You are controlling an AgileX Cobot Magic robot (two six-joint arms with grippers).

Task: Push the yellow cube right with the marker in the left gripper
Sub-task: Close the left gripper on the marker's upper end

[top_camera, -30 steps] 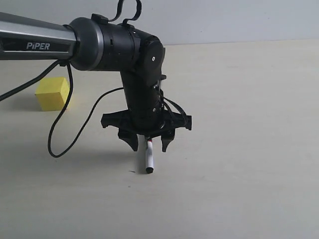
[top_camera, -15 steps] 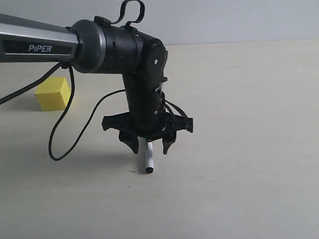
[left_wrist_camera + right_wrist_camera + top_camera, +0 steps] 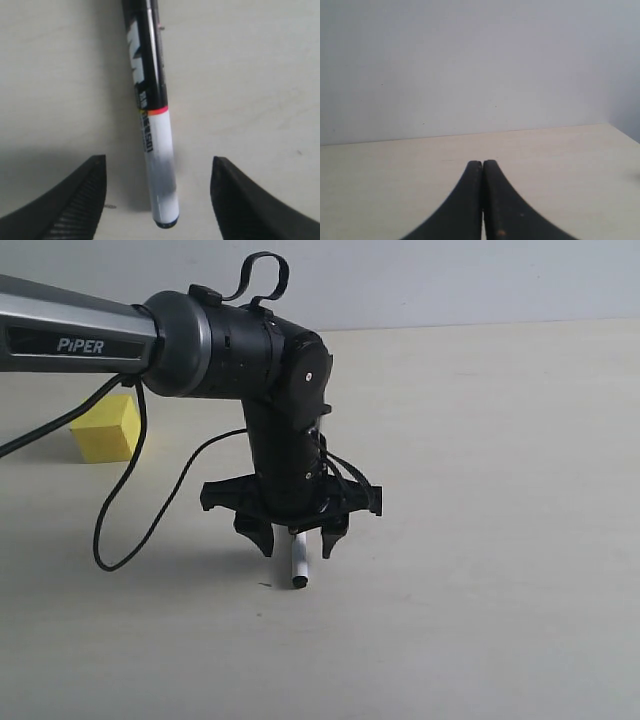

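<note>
Marker (image 3: 152,115): black cap half, thin red band, white barrel, dark end. Lies on the counter between the fingers, touching neither.
Left gripper (image 3: 297,545): black, pointing down over the marker, fingers spread wide.
Yellow cube (image 3: 105,428): plain, sits on the counter well apart to the gripper's left.

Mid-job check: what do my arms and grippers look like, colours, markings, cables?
Left arm: silver-grey tube, white "PiPER" lettering, black rounded joints, looping black cable. Left gripper: two black curved fingers, ribbed inside. Right gripper: matching black tapered fingers; its arm is out of view.
</note>
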